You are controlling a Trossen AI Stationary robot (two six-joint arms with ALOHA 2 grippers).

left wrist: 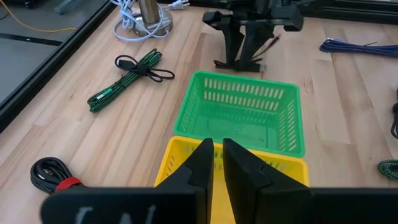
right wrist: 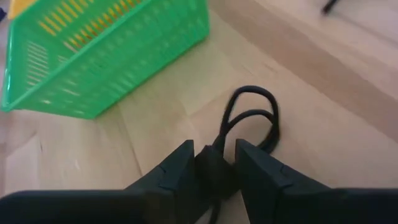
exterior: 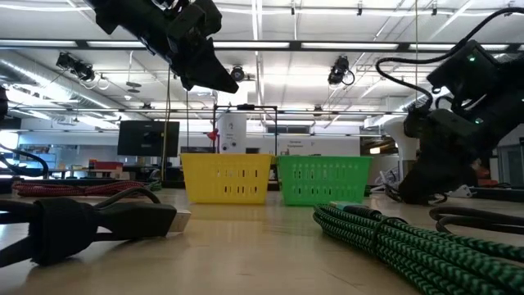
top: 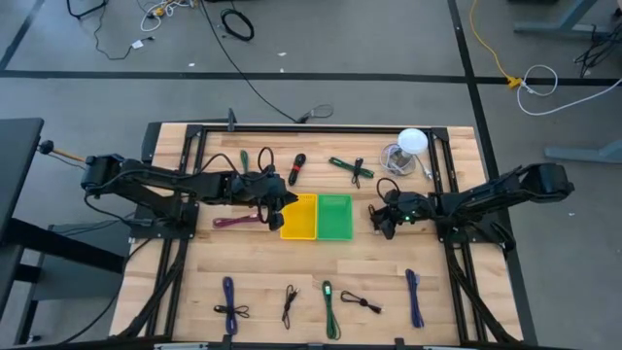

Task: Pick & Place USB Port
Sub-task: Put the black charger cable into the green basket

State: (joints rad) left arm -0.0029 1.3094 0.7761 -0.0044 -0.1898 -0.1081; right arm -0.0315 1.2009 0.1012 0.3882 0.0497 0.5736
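Note:
The yellow basket (top: 298, 217) and the green basket (top: 334, 216) stand side by side mid-table. My left gripper (top: 275, 201) hangs shut above the yellow basket's left end; in its wrist view the fingers (left wrist: 217, 163) have nothing between them, and in the low view it is raised well off the table (exterior: 201, 57). My right gripper (top: 387, 218) is down at the table just right of the green basket (right wrist: 93, 56), closing on a black USB cable (right wrist: 252, 118). My right gripper (right wrist: 214, 168) is closing on the black cable at its bundled middle (right wrist: 215, 160) between the two fingers. It comes slanting down from the table's right side. The cable's loop (right wrist: 255, 115) lies on the wood ahead of the fingertips.
A maroon cable (top: 236, 222) lies left of the yellow basket. Green cables (top: 351, 168) and a black cable with a red band (top: 295, 168) lie toward the far edge, beside a clear cup (top: 397, 158) and white ball (top: 413, 141). Several blue, black and green cables (top: 330, 306) line the near edge.

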